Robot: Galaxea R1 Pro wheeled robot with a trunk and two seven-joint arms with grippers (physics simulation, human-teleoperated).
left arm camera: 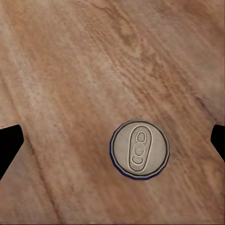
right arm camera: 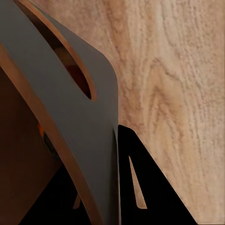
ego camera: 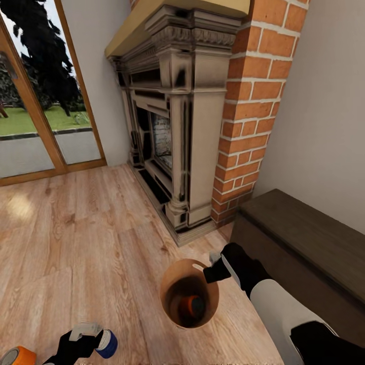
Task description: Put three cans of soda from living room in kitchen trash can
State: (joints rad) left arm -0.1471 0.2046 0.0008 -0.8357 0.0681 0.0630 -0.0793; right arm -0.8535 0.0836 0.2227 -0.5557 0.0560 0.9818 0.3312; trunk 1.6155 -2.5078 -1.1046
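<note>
- step in hand, as I read it: left hand [left arm camera: 112,140] picks the blue can [left arm camera: 139,149] off the wood floor [ego camera: 76,228]; wrist view looks straight down on the silvery top, can upright, sitting off-centre toward 1 finger [left arm camera: 9,145]; centre the fingers over it before descending, then close on the body below the rim
- left hand: wide open, fingers either side of the can, touching nothing
- orange can [ego camera: 17,356] lies on the floor just beside the left arm; avoid knocking it on the way down
- 1 more orange can [ego camera: 191,305] already sits inside the trash can [ego camera: 172,279]
- right hand [ego camera: 215,274]: closed on the bin's rim; wrist view shows the wall between its fingers; keep it steady
- beyond: fireplace [ego camera: 177,126], brick chimney [ego camera: 253,101]; so bin still in living room, not kitchen
</note>
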